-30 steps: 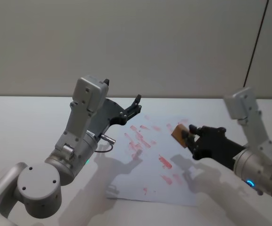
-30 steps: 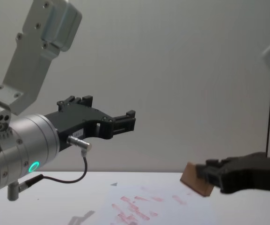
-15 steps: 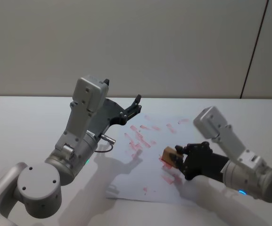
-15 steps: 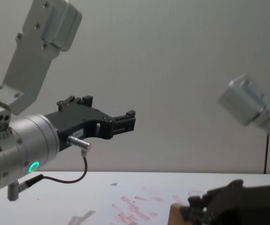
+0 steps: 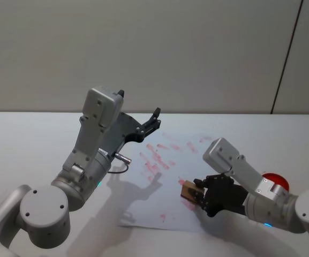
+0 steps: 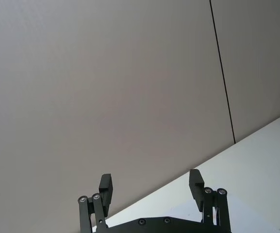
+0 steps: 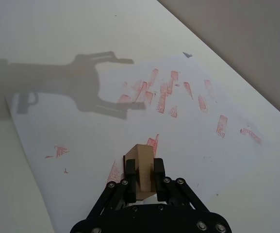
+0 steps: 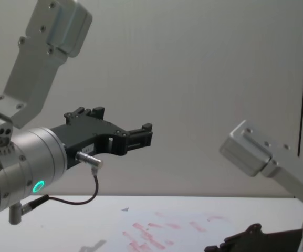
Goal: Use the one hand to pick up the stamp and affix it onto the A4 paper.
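Clamping the stamp [image 7: 140, 154] between its two black fingers, the right pincer [image 7: 143, 171] sits low over the near part of the A4 paper [image 5: 170, 214], reaching in from the robot's right. The stamp is a small pale wooden block, held by its sides with one end poking out beyond the fingertips toward the sheet. In the right wrist view that free end lies just beside a red mark, with another red mark just beside the pincer (whether the block's face is pressing on the sheet, I cannot tell). In the chest view the right pincer shows dark at the bottom edge, under the pale grey boxy arm link [image 8: 248, 153].

The A4 paper lies flat on the pale worktop [image 5: 25, 136], slightly skewed, and is scattered with red stamped marks [image 5: 155, 160], most of them clustered on its far half. The shadow [image 7: 89, 87] of the other arm falls across the sheet's left side and the worktop next to it.

The left pincer [image 5: 156, 119] is held up in the air, well above the far left corner of the sheet, its fingers spread apart with nothing between them; a green ring [image 8: 38, 186] glows on its wrist and a black cable [image 8: 83, 200] loops below.

A red round thing [image 5: 276, 181] sits on the worktop to the right of the sheet, partly hidden behind the right arm.
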`<control>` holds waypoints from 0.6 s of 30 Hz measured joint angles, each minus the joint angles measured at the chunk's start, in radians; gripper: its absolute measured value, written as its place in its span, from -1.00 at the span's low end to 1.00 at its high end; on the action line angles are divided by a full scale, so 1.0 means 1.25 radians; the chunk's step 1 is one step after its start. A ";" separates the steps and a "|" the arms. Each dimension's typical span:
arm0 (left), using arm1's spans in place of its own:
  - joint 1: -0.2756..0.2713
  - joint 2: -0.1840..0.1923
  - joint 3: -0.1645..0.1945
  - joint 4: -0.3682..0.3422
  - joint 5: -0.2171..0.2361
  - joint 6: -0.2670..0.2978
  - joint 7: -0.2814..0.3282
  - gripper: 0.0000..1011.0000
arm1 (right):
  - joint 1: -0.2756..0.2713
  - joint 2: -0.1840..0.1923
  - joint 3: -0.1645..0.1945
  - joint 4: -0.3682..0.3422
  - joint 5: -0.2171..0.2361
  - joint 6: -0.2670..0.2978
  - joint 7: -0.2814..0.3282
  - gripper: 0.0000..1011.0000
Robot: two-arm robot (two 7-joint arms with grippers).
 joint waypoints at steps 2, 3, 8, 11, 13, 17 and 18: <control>0.000 0.000 0.000 0.000 0.000 0.000 0.000 0.98 | 0.002 -0.001 -0.002 0.005 -0.003 -0.001 0.000 -0.59; 0.000 0.000 0.000 0.000 0.000 0.000 0.000 0.98 | 0.002 -0.002 -0.002 0.007 -0.004 -0.001 0.000 -0.59; 0.000 0.000 0.000 0.000 0.000 0.000 0.000 0.98 | 0.008 -0.007 -0.006 0.020 -0.007 -0.002 0.000 -0.59; 0.000 0.000 0.000 0.000 0.000 0.000 0.000 0.98 | 0.010 -0.009 -0.008 0.026 -0.007 -0.002 0.000 -0.59; 0.000 0.000 0.000 0.000 0.000 0.000 0.000 0.98 | 0.012 -0.010 -0.010 0.029 -0.007 -0.003 -0.001 -0.59; 0.000 0.000 0.000 0.000 0.000 0.000 0.000 0.98 | 0.015 -0.013 -0.011 0.034 0.000 -0.007 -0.006 -0.58; 0.000 0.000 0.000 0.000 0.000 0.000 0.000 0.98 | 0.016 -0.014 -0.011 0.035 0.003 -0.007 -0.008 -0.59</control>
